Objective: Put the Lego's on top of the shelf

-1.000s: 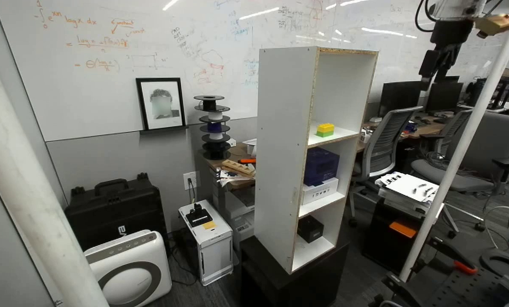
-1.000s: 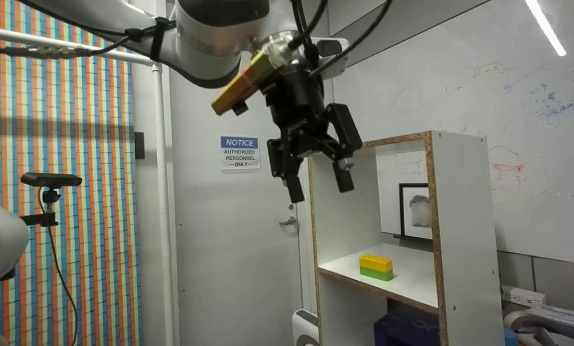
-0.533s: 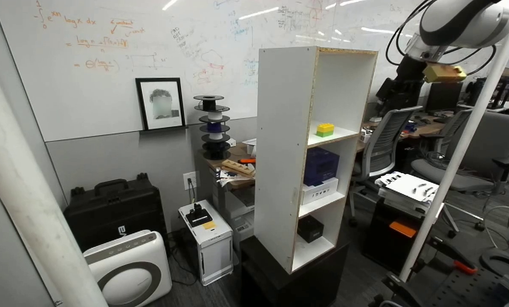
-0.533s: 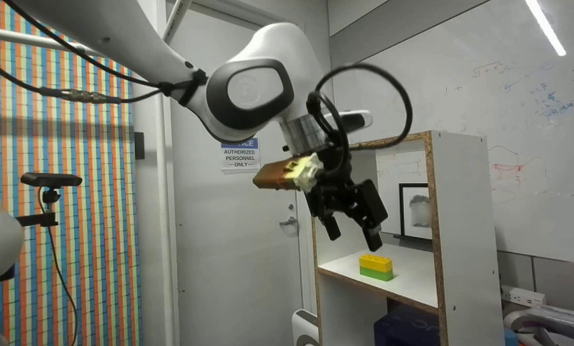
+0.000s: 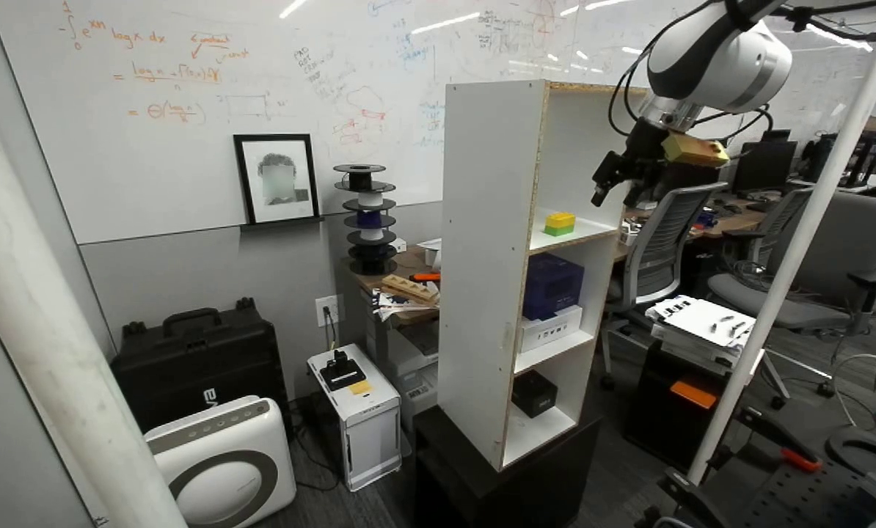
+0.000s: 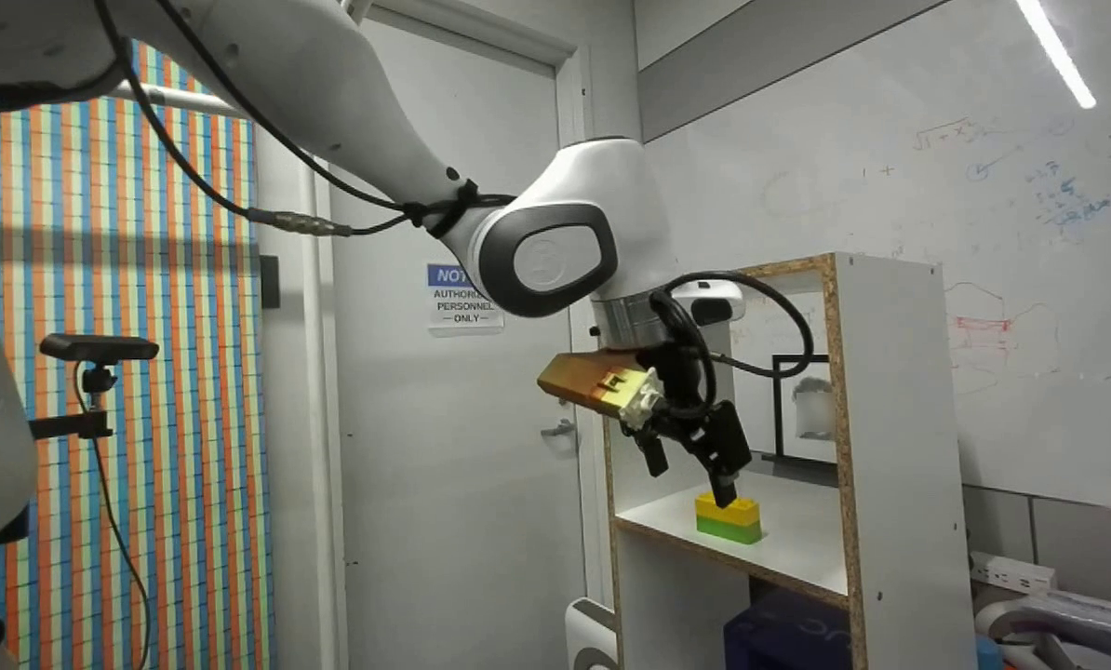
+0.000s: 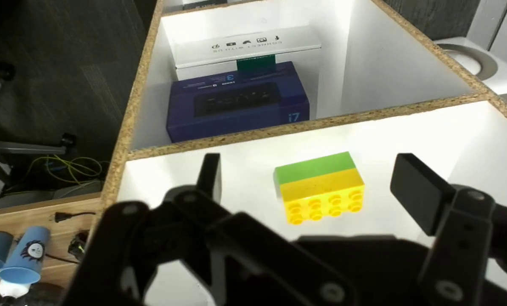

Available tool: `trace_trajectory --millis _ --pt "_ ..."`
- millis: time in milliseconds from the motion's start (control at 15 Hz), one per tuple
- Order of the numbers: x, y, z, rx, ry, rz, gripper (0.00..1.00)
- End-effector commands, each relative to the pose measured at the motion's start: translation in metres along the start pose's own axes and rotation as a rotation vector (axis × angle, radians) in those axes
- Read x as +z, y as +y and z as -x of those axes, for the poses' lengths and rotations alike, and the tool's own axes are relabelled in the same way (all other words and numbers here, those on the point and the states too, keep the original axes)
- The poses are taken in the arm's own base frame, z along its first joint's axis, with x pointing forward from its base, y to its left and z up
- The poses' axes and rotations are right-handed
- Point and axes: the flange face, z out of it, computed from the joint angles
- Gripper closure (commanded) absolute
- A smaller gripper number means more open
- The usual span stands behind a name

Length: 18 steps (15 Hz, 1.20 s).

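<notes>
In an exterior view, the gripper (image 6: 690, 476) is a bit below and right of the middle of the frame. It is tipped and points down at the top part of the tall white shelf (image 5: 493, 257). Its two black fingers (image 7: 423, 191) are spread wide. In the wrist view there is one on each side of the Lego blocks (image 7: 321, 182), with a gap at both ends. The blocks are yellow and green, and they sit on the floor of the shelf's top space, yellow side up. In the middle space, a dark blue box (image 7: 238, 102) sits on a white box (image 5: 552, 334). A small black box (image 5: 533, 394) is in the bottom space. A framed picture (image 5: 276, 178) is at the upper left.
</notes>
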Motion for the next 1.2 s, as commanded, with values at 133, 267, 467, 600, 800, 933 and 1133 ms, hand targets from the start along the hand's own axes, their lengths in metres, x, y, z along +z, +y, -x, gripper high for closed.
trace_trajectory --millis 133,267,467,600,800,933,1133 --pt "0.023 -0.005 -0.049 -0.095 0.004 0.018 0.00" --pt "0.033 -0.007 -0.061 -0.098 0.002 0.019 0.00" --pt "0.044 -0.014 -0.077 -0.092 0.039 0.020 0.00" --pt "0.052 -0.017 -0.084 -0.094 0.038 0.018 0.00" --pt "0.063 -0.021 -0.090 -0.106 0.021 0.017 0.00" --pt "0.067 -0.023 -0.085 -0.115 -0.018 0.018 0.00" --pt "0.068 -0.023 -0.081 -0.118 -0.016 0.013 0.00"
